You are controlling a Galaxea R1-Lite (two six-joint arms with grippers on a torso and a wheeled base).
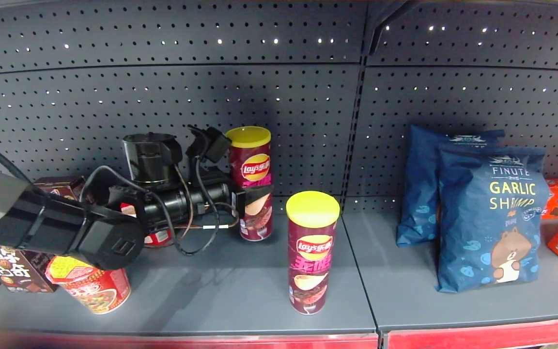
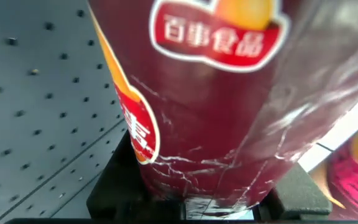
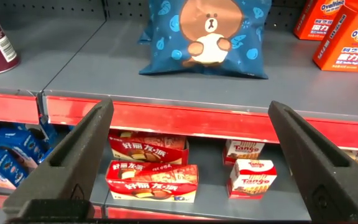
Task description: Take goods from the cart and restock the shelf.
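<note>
The left pincer [image 1: 258, 193] is clenched around a maroon chip can [image 1: 250, 162] with a yellow lid and a red-and-yellow emblem. The can is held upright just above the shelf [image 1: 240, 291]. A matching can [image 1: 310, 252] stands near the pincer, towards the shelf's front. The right pincer [image 3: 191, 106] gapes open, facing a blue bear-printed bag [image 3: 207, 34].

left jaws: gripping rear chip can [image 1: 251, 162] | front chip can [image 1: 311, 252]: upright on shelf [image 1: 221, 288]

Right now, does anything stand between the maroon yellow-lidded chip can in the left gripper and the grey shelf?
Nothing visible does: the left gripper holds the chip can at the shelf; its twin can stands apart, in front.
</note>
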